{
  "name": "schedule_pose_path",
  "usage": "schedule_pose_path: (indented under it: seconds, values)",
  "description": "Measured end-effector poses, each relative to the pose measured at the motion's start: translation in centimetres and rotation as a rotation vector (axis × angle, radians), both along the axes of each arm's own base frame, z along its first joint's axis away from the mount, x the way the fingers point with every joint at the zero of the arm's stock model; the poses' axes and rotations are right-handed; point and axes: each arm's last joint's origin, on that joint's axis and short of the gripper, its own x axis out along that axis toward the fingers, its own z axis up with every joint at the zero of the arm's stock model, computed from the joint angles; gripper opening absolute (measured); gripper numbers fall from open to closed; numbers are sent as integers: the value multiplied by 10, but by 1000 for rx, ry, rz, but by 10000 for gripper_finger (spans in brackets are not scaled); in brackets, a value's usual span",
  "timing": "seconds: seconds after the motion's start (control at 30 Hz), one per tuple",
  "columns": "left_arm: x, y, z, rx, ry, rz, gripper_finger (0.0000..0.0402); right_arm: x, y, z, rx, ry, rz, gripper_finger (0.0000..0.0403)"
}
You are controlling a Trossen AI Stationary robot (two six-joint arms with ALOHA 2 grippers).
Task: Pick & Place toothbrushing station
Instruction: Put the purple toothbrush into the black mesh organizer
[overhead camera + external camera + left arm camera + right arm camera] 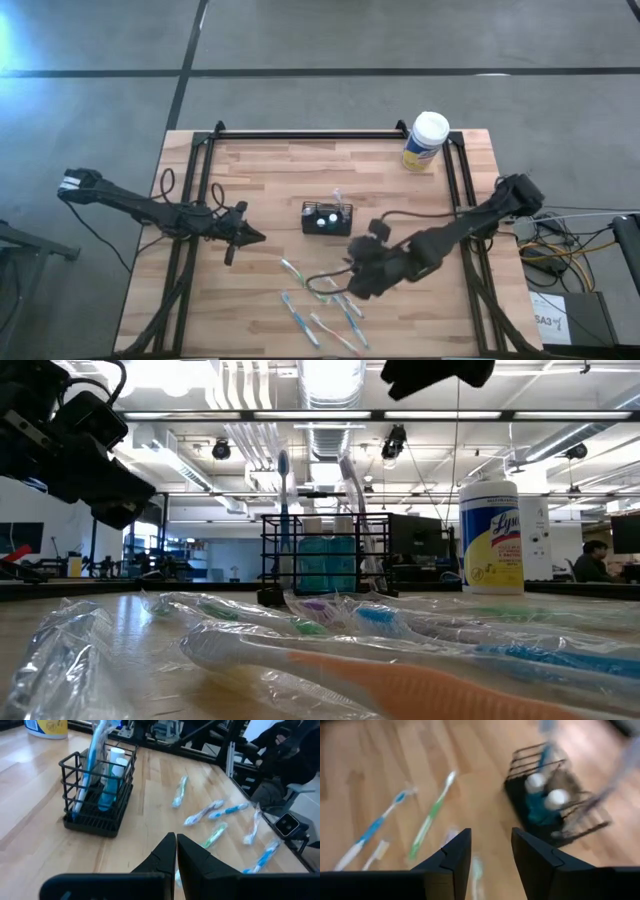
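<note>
- The toothbrushing station [327, 217], a small black wire basket, stands upright near the middle of the wooden surface [270, 170]; it holds two teal tubes with white caps and a couple of upright brushes.
- The right gripper [357, 280] hovers just on the near side of the basket and a little to the right of it, jaws open with nothing between them. In the right wrist view the basket lies ahead and off to one side of the jaws.
- The left gripper [252, 237] hangs to the basket's left, jaws closed and empty, pointing toward it.
- Both are near; the right one looks slightly nearer.
- The basket's long axis runs left to right across the surface.
- Loose wrapped toothbrushes [322, 312] lie scattered near the front edge, beneath and beside the right arm.
- A yellow canister [424, 143] with a white lid stands at the far right corner, well apart from the basket.
- Beyond the surface is an open workshop with ceiling lights and monitors; a person sits far off at the right.
</note>
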Motion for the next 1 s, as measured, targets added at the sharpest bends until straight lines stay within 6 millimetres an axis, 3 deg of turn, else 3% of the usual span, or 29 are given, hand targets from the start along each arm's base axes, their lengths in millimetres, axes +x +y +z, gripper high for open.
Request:
schedule_pose_path:
  seconds: [0.2, 0.47, 0.83, 1.0]
  values:
    - [-1, 0, 3, -9, -29, -17, 19, 24, 18, -17, 66, 73, 61, 125]
    - [-1, -1, 3, -16, -23, -25, 19, 40, 30, -50, 179, 172, 87, 125]
    - [-1, -1, 2, -36, -18, -28, 19, 61, 33, -102, 234, 267, 4, 124]
    - [-1, -1, 3, -38, -18, -30, 19, 72, 23, -119, 235, 284, -29, 123]
